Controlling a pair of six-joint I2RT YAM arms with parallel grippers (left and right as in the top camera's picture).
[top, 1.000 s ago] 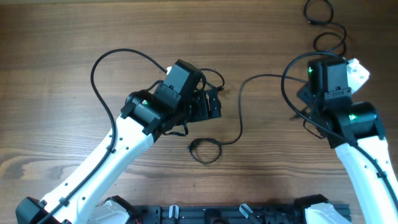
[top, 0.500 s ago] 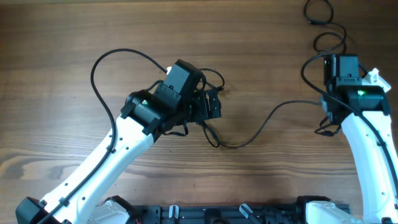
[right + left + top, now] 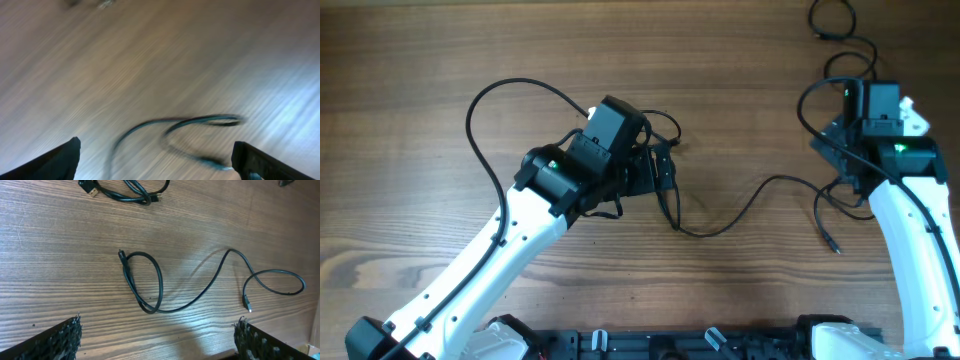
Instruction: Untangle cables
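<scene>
Overhead view, from the left: shows the left gripper (image 3: 665, 172) over the middle of the wooden table (image 3: 440, 60), at the end of the left arm (image 3: 500, 260).

Left wrist view: shows its fingers (image 3: 60, 340) spread wide at the lower corners, gripping nothing. Below and between those fingers, flat on the wood: one long black cable (image 3: 160, 282), curled into a loop, then running rightward in a wave to a second, flatter loop and ending in a small plug (image 3: 246, 305). Farther ahead of the fingers, well apart from that cable: a second cable (image 3: 135, 199), folded into a short bundle, with a silver plug (image 3: 89, 187) at its left end.

Overhead again: long black cable showing from under the left gripper, sagging toward the robot's base, rising, and reaching the right arm (image 3: 910, 250), its plug loose on the wood just beside that arm.

Right wrist view, heavily blurred: shows the right gripper (image 3: 156, 145) with jaws stretched wide, nothing pinched. Beneath and between its fingers: a stretch of black cable (image 3: 200, 119), touching neither as far as the blur allows.

Beyond the right gripper, at the table's far right corner: a third cable (image 3: 835, 37), looping.
</scene>
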